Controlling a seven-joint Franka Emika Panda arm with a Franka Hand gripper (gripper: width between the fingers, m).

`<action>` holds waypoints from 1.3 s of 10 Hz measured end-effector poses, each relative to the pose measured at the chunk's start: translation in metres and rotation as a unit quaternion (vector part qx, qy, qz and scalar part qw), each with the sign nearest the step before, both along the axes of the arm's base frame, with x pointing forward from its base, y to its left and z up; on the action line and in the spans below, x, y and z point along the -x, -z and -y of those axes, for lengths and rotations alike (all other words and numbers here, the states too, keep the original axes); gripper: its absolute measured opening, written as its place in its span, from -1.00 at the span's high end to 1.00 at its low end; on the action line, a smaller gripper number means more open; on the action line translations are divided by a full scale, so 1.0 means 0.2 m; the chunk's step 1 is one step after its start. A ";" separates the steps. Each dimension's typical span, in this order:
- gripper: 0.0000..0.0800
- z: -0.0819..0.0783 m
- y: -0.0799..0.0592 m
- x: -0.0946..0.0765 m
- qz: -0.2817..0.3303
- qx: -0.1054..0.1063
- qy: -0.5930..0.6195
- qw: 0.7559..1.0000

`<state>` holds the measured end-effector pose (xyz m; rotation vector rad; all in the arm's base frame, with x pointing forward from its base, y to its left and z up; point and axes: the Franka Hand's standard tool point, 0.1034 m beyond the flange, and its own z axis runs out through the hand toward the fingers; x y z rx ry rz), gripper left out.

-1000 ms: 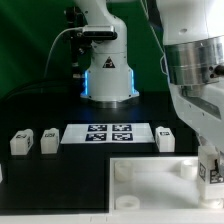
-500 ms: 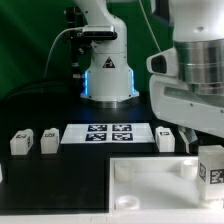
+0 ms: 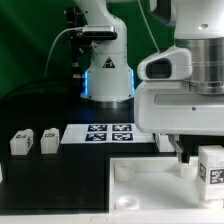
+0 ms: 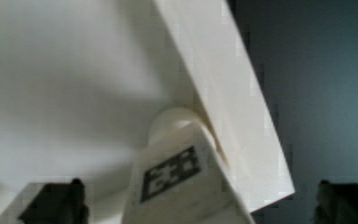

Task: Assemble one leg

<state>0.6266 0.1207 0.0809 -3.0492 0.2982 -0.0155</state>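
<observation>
- Hovers low over the white panel at the exterior view's right, with the gripper spread wide and its fingertips clamping nothing.
- Leaves the leg standing upright at the panel's right corner, tag facing out, untouched.
- Looks down from the wrist on a tagged leg beside the panel's raised wall.
- Keeps well apart from two spare legs left of the marker board.

White glossy arm; blue-lit base; black cable.

Bright even light, wrist view soft, perhaps defocused
</observation>
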 end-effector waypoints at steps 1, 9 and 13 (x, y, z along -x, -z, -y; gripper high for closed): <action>-0.62 0.02 0.00 -0.03 0.017 0.007 -0.100 0.995; 0.27 0.02 0.01 -0.04 0.002 -0.008 0.167 0.986; 0.27 0.05 0.03 -0.01 -0.027 -0.059 0.529 0.846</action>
